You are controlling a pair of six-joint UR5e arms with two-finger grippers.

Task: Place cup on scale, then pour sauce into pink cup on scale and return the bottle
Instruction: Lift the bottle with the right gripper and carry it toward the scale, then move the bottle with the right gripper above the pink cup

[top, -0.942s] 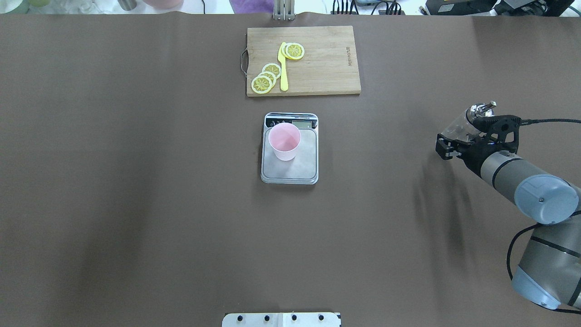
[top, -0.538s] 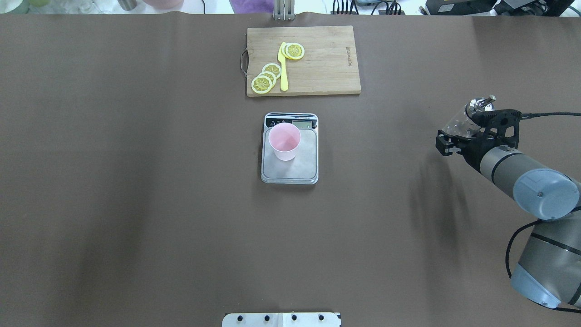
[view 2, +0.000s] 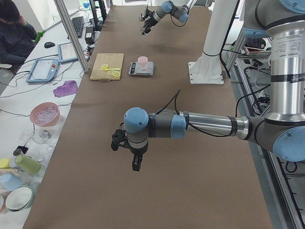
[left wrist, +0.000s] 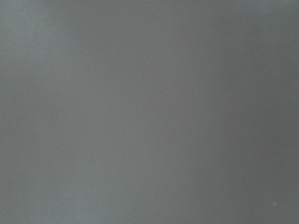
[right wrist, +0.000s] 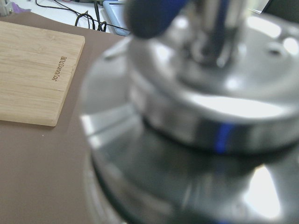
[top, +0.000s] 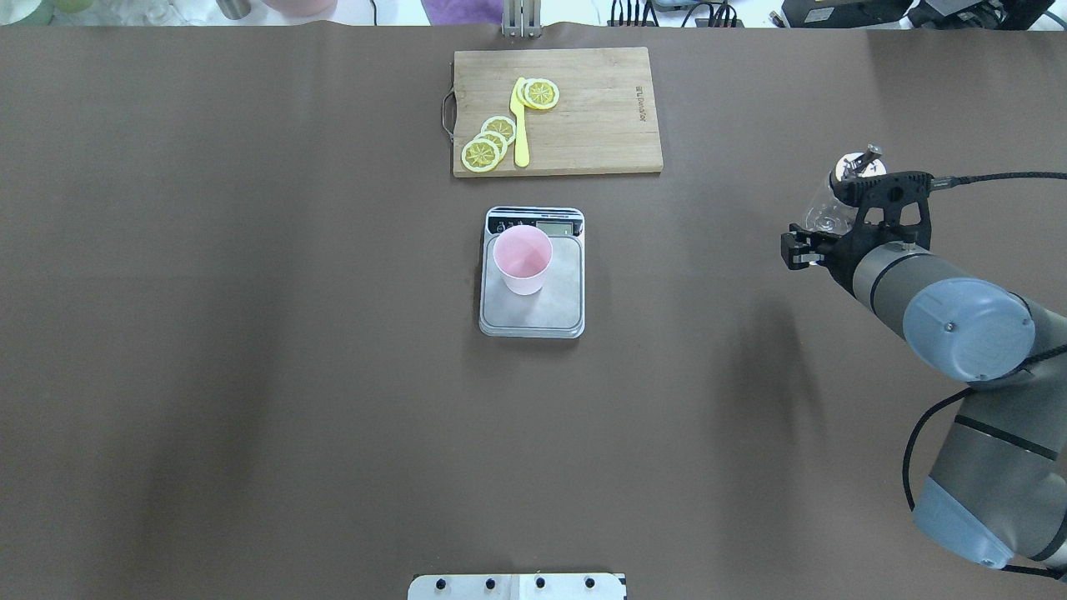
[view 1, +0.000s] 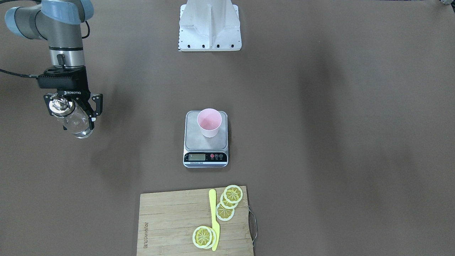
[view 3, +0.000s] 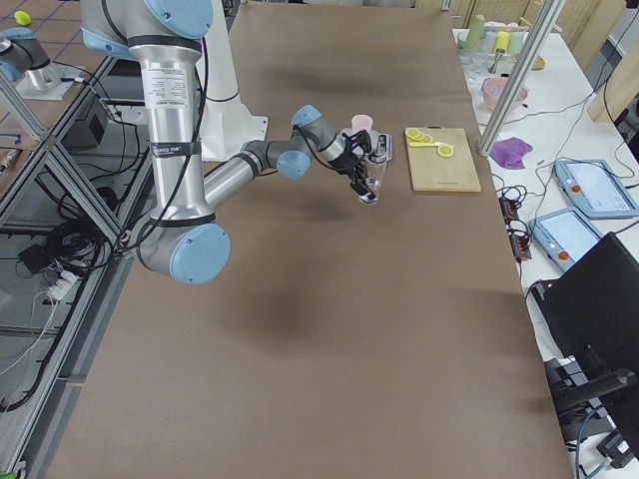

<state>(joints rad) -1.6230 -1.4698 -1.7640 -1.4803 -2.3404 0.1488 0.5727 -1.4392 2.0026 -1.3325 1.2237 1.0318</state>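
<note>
A small pale pink tapered plastic cup (top: pixel 523 260) stands upright on the grey steel platform of a flat rectangular kitchen scale (top: pixel 550 307), toward the end with the display. The scale sits near the middle of a brown-covered desk (top: pixel 250 350).

Well apart from the scale, on the robot's right, the right gripper (view 1: pixel 73 113) is clenched around a small clear glass bottle with a shiny silver pourer cap (view 1: pixel 77 125). Its fingers press the glass body from either side. The cap sits up by the wrist. In the right wrist view the blurred cap fills about the right two thirds of the picture. Any liquid inside cannot be made out.

Beyond the scale, at the desk's far edge from the robot, lies a wooden cutting board (top: pixel 596 117) carrying yellow lemon slices (top: pixel 483 150) and a yellow plastic knife (top: pixel 521 133).

The left gripper (view 2: pixel 135 161) hangs over bare desk far from these things, its fingers pointing down. Whether it is clenched or released cannot be told.
</note>
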